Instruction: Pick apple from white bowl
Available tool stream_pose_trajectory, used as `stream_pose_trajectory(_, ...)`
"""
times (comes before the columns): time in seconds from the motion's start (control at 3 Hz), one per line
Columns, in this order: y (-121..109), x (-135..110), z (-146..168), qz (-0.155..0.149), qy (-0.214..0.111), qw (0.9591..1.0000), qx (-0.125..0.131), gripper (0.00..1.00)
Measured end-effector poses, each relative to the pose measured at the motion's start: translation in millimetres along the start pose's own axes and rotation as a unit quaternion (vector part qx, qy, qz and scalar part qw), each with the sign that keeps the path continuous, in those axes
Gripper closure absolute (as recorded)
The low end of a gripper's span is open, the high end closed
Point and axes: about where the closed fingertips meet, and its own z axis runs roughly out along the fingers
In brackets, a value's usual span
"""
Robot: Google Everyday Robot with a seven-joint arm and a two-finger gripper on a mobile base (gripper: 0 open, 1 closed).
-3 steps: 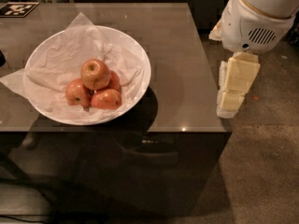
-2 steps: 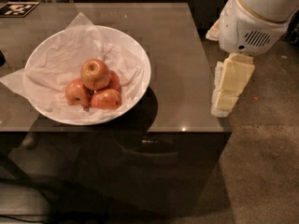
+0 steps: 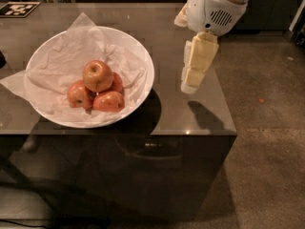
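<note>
Swinging left over the last second, the gripper (image 3: 189, 86) now hangs above the worktop (image 3: 190, 113) just right of the white bowl (image 3: 147, 75); a moment ago it hung out by the worktop's right edge. Whether it is open or closed cannot be told from this angle, and nothing shows in its grasp. The apple (image 3: 97, 75) sits untouched atop the redder apples (image 3: 108, 101) on tissue paper (image 3: 62, 61) in the bowl's middle. The approach looks under way, with more leftward travel and a descent likely to come.
</note>
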Motion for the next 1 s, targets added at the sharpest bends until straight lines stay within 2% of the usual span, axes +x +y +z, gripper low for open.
stream_pose_trajectory(0.67, -6, -6, -2, -0.004, -0.01, 0.9999, 0.011, 0.0)
stream_pose_trajectory(1.0, -19, -39, 4, -0.025, -0.062, 0.9978, -0.002, 0.0)
